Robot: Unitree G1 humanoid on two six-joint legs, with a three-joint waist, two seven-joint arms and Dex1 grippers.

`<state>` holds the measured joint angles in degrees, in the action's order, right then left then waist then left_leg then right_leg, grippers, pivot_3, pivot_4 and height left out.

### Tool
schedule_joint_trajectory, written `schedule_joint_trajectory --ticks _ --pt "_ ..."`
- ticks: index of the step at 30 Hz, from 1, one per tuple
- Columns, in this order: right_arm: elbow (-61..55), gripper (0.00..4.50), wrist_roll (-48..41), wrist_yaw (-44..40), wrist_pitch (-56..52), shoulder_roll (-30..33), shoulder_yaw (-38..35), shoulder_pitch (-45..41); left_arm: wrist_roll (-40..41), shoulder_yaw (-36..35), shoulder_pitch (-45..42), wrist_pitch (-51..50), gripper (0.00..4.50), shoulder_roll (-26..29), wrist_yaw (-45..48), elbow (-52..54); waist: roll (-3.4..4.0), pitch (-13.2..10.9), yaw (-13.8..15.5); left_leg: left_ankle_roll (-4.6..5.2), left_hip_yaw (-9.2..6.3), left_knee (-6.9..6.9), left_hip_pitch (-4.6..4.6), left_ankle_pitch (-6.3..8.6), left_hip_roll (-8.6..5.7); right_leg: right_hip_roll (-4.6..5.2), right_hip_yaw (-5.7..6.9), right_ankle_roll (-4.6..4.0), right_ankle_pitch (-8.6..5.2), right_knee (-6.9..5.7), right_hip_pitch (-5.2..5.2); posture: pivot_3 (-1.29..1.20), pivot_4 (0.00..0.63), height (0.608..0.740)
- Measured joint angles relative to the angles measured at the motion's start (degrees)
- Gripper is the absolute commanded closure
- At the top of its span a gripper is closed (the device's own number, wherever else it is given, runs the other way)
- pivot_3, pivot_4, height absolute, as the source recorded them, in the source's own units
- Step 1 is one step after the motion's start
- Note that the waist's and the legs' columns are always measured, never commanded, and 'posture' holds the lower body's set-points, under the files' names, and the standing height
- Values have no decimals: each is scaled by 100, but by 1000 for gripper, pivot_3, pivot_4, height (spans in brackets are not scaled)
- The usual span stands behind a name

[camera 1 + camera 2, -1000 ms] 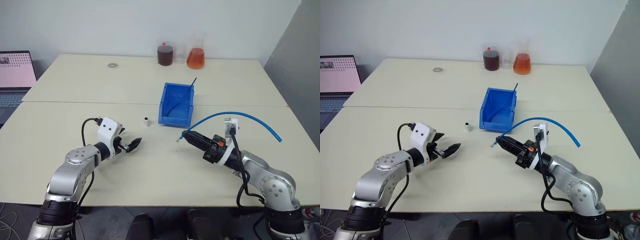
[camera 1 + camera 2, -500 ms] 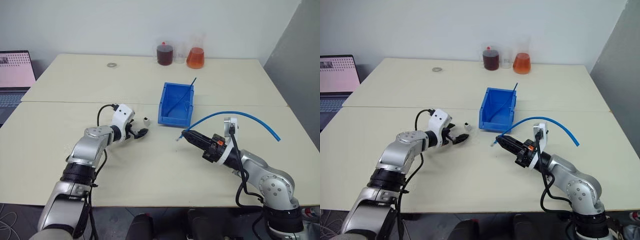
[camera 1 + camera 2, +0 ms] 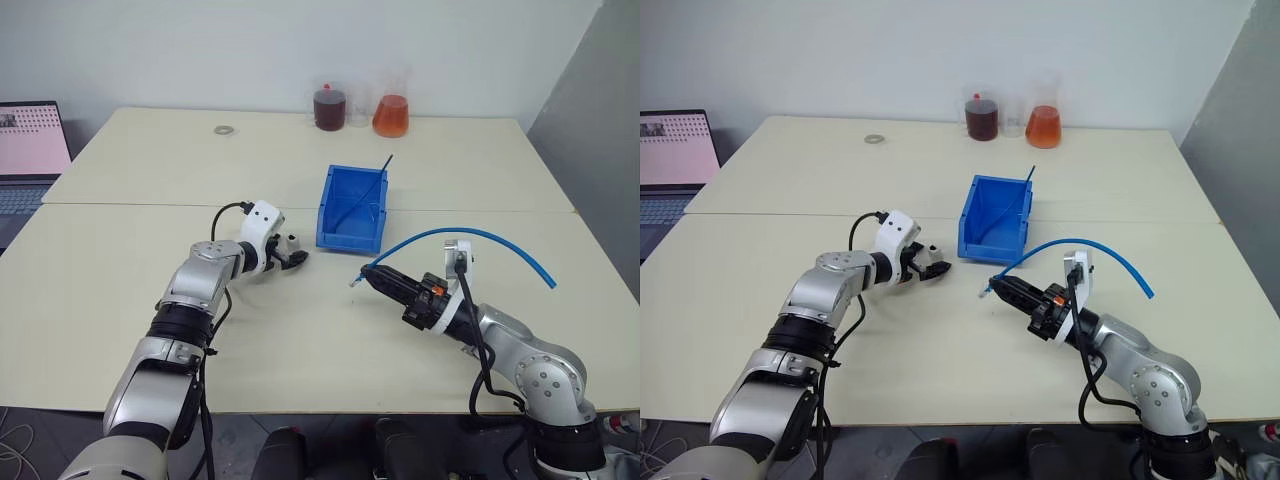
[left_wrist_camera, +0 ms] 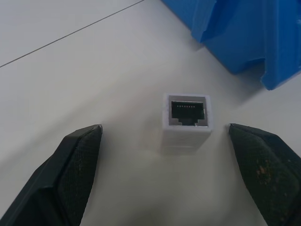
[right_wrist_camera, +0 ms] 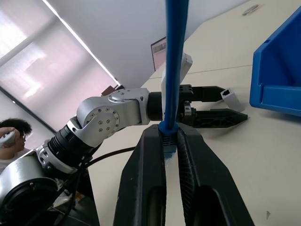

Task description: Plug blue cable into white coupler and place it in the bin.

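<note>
The left tool [image 3: 291, 254] has moved fwd & a bit to the right across the table [image 3: 120, 250]. A sec ago it hung well back from the white coupler [image 4: 186, 116]; now its two black fingers [image 4: 75, 165] stand one on each side of the coupler, not touching it yet. The fingers are spread wide, w/ nothing in them. I think that means the grab is next: just squeeze shut on the little block.

The right tool [image 3: 374, 274] hasn't moved. It is clenched on the blue cable [image 3: 470, 234], close to the plug end. The cable goes up from the fingers, bends over in an arc & hangs out to the right, off past the arm. The pale plug tip pokes out in front of the right tool, just in front of the bin [image 3: 352, 209]. The plug isn't in the coupler yet, so the job is still early.

The coupler is a tiny white box, hard plastic, w/ smooth sides. It sits on the table w/ its dark socket facing up at the left wrist view; small metal pins show inside. It is near the bin's lower left corner but apart from it.

The bin is shiny blue plastic, open on top, w/ a low front lip & a taller back wall. A thin straight blue strand [image 3: 366, 190] leans inside it.

The table is pale, flat & matte. At the far edge sit a jar of dark red stuff [image 3: 330, 108] & a flask of orange stuff [image 3: 391, 115].
</note>
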<state>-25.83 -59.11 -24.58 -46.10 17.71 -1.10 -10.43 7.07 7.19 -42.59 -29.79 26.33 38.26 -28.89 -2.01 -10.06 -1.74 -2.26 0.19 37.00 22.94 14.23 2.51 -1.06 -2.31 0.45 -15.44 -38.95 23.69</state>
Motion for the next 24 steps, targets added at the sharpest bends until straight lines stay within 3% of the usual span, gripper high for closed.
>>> schedule_joint_trajectory --ticks 15,24 --pt "-111 4412 0 14 17 13 8 56 -160 -79 -93 252 3696 -178 -64 -277 -1 1 5 0 1 1 -1 0 -1 1 -1 0 0 -1 -1 0 150 740" --pt "-179 4421 151 -34 27 168 84 93 -15 -253 368 373 3698 2 224 195 -1 1 -30 0 1 -2 -2 0 6 1 -8 0 0 -2 3 0 150 740"
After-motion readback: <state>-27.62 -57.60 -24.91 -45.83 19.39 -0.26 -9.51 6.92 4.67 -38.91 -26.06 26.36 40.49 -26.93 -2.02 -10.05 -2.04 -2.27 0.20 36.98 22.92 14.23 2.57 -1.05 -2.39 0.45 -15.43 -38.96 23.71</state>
